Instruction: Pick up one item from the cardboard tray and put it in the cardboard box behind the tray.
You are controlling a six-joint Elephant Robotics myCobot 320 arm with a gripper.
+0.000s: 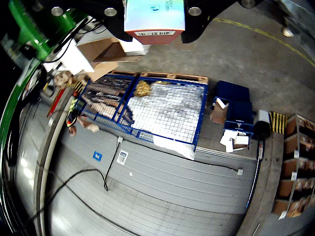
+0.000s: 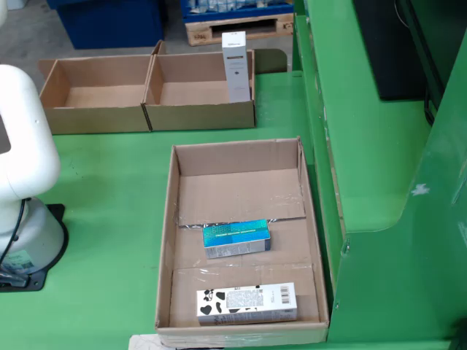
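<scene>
In the gripper-mounted view a white and teal carton (image 1: 154,17) with an orange end and a barcode fills the top centre. My gripper (image 1: 154,30) is shut on it, with black jaw parts on either side, with a warehouse floor in the background. The still view does not show the gripper. There the cardboard tray (image 2: 166,240) holds a teal carton (image 2: 236,238) and a white cow-patterned carton (image 2: 246,303). Behind the tray stand two open cardboard boxes, the left one (image 2: 69,120) with nothing in it and the right one (image 2: 201,117) holding a tall white carton (image 2: 236,65) upright.
The arm's white base (image 2: 22,160) stands at the left of the green table (image 2: 109,189). A raised green wall (image 2: 365,146) borders the tray's right side. Far behind the gripper are a blue wire cage (image 1: 157,110) and pallets on the floor, and cables along a grey wall.
</scene>
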